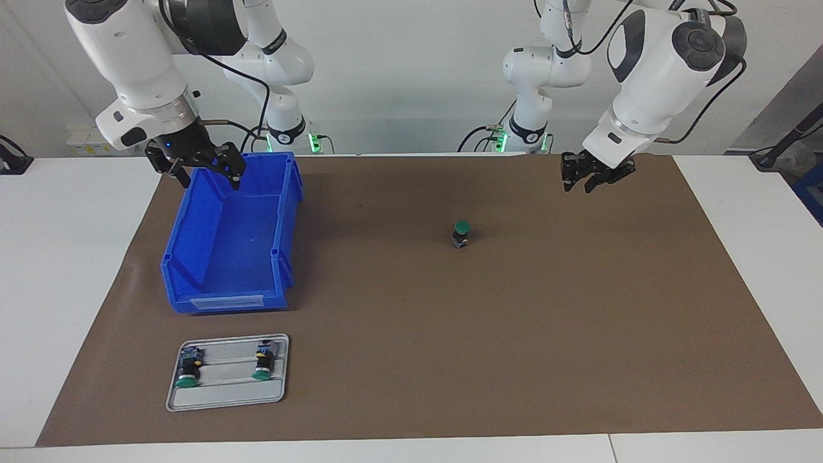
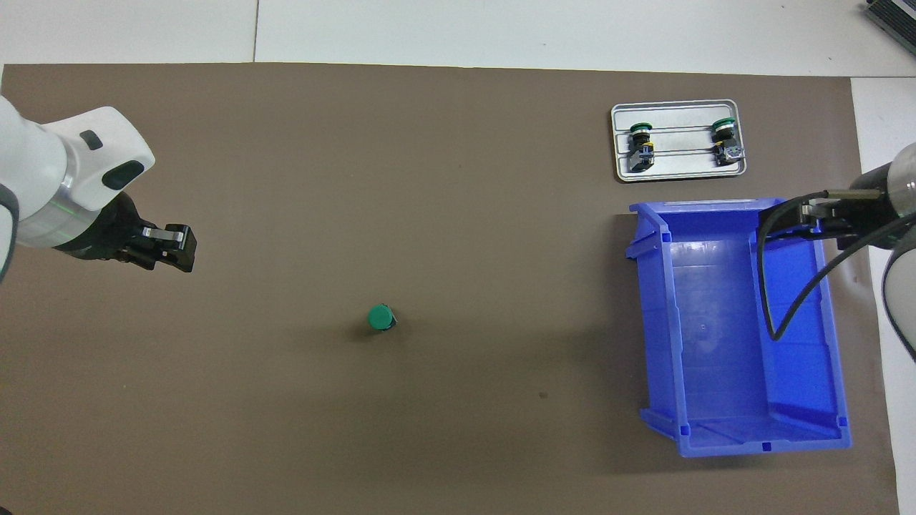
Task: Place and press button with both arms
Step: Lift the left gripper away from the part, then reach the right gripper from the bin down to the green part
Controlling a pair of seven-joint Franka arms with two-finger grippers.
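Standing upright on the brown mat (image 1: 514, 360) near the table's middle, green cap up, the button (image 1: 461, 233) was free of both hands, so placing looked done and pressing remained. The left hand (image 1: 590, 181) hung over the mat nearby; its fingers were half open. The right hand (image 1: 200, 168) waited open over the blue bin (image 1: 212, 283). Next: draw the left hand back, away from the button.

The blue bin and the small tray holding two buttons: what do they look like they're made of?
The blue bin looks like moulded plastic: uniform saturated colour, slight sheen, ribbed rim and corner reinforcements. The tray looks like metal, possibly aluminium or steel: pale grey, dull reflective surface, rounded rolled rim, raised ridges; painted plastic can't be excluded. The two buttons lie across its ridges.
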